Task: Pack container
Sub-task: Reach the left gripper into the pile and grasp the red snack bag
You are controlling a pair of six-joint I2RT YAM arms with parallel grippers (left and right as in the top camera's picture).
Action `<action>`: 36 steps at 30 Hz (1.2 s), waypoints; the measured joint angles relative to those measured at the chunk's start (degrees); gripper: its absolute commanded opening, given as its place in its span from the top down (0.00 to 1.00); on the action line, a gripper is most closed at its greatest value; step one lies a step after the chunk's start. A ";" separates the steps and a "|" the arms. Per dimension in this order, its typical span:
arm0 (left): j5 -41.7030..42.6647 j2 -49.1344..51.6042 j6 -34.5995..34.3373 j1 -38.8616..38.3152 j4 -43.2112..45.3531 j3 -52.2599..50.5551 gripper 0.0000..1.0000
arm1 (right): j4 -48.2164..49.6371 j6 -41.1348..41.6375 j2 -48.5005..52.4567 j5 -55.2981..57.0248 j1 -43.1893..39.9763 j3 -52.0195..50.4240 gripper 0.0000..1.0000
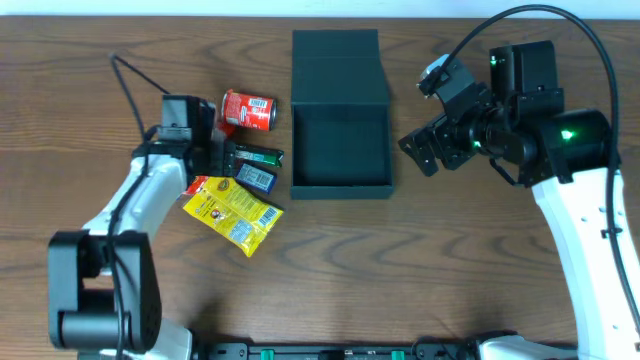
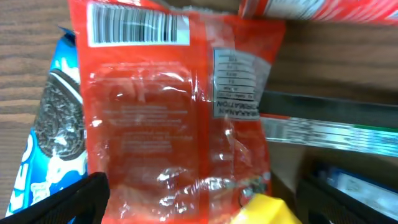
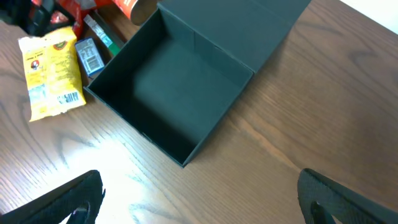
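The black container (image 1: 340,185) sits open and empty at the table's middle, its flap lid (image 1: 340,65) laid back on the far side; it also shows in the right wrist view (image 3: 205,134). My left gripper (image 1: 222,150) is open, low over the snack pile, its fingers (image 2: 199,205) on either side of a red packet (image 2: 174,124). A blue Oreo packet (image 2: 53,124) lies left of the red one. My right gripper (image 1: 418,152) is open and empty, hovering to the right of the container, with bare table between its fingers (image 3: 202,205).
Left of the container lie a red can (image 1: 248,110), a green bar (image 1: 258,155), a small blue packet (image 1: 255,178) and a yellow packet (image 1: 235,208). The right wrist view shows the yellow packet (image 3: 50,74) and blue packet (image 3: 89,56) too.
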 measured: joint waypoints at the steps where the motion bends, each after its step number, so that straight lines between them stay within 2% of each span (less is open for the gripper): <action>1: -1.27 0.72 0.02 -0.44 0.57 0.00 0.01 | -0.02 0.00 -0.02 0.00 0.00 0.00 0.01; 2: -2.40 1.40 0.07 -0.81 1.09 0.00 0.00 | 0.02 0.00 0.00 0.00 0.00 0.00 0.01; 3: -3.63 2.19 0.17 -1.05 1.73 0.00 0.06 | 0.02 0.00 -0.02 0.00 0.00 0.02 0.01; 7: -5.86 3.08 -0.24 -1.16 2.97 0.00 0.19 | 0.00 0.04 -0.02 -0.02 0.00 0.02 0.01; 9: -6.36 3.08 -0.66 -1.18 3.82 0.00 0.30 | 0.02 0.09 -0.02 0.00 0.00 0.00 0.01; 11: -6.60 3.08 -0.85 -1.18 4.13 0.00 0.51 | 0.09 0.20 0.00 -0.02 0.00 0.00 0.01; 13: -6.67 3.08 -1.64 -1.18 4.26 0.00 0.65 | 0.13 0.22 -0.02 0.00 0.00 0.00 0.01; 21: -7.23 3.08 -1.97 -1.20 4.59 0.13 0.95 | 0.83 0.22 -0.02 -0.02 0.00 0.00 0.01; 29: -7.48 1.84 -3.08 -1.25 2.93 1.07 0.95 | 1.44 0.22 -0.02 0.00 0.00 0.00 0.01; 36: -10.23 -8.57 -3.96 -1.22 2.29 3.78 0.95 | 2.03 0.22 -0.02 0.00 0.00 0.02 0.01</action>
